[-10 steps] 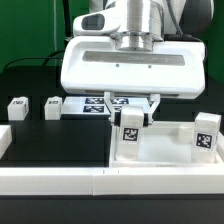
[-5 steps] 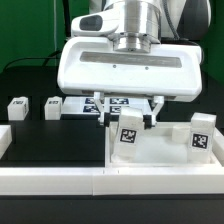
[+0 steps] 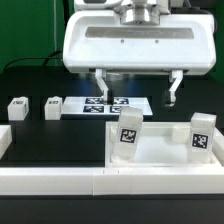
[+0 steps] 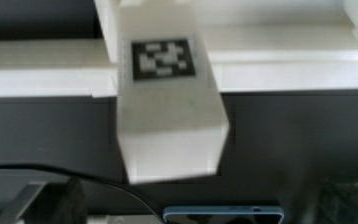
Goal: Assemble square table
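White plastic all round: the table slab [image 3: 165, 152] lies underside up on the black worktop [image 3: 55, 135] at the exterior view's right, just behind the long border rail [image 3: 55, 182]. Two legs stand upright in it, the left leg [image 3: 128, 133] near its corner and the right leg [image 3: 204, 134] at the near right corner. The left leg looks a touch tilted to us, and we cannot tell whether either leg is fully seated in its socket.

The tool [image 3: 137, 98] hangs above and behind the left leg with its jaws spread wide and nothing between them. The wrist view shows that same leg [image 4: 165, 95] straight below, clear of contact.

The risks we see:
- If the left leg is only loosely seated, any nudge could topple it out of the socket.
- A low sideways move towards the first spare leg [image 3: 17, 107] or the second spare leg [image 3: 52, 107], both lying beside the marker board [image 3: 115, 104], could drag a finger across the standing leg.
- Nothing visibly pins the slab, so a knock to a leg might shift it along the rail and misalign the remaining sockets.
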